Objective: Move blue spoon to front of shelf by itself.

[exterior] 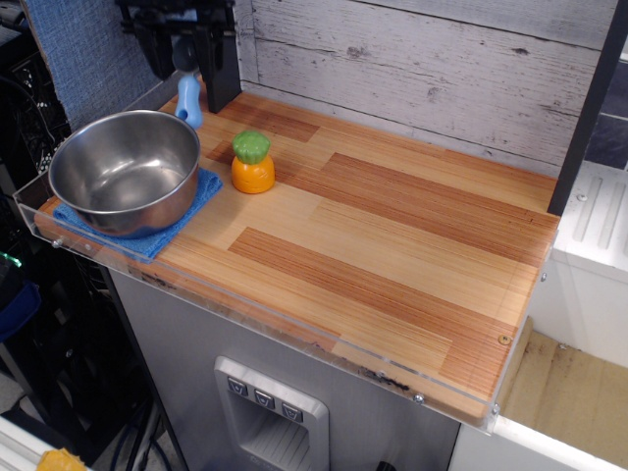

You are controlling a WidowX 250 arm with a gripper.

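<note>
The blue spoon [188, 90] hangs in the air at the back left, its light-blue handle pointing down and its grey bowl up between the fingers. My black gripper [184, 47] is shut on the spoon's bowel end, lifted well above the shelf [392, 245], just behind the steel bowl's far rim. The shelf is a broad board of light and reddish-brown wooden strips with a clear acrylic rim along its front and left edges.
A big steel bowl [126, 169] sits on a blue cloth [147, 231] at the shelf's left end. An orange-and-green toy [252, 163] stands just right of the bowl. A grey plank wall [422, 69] backs the shelf. A dark post [589, 108] rises at the right.
</note>
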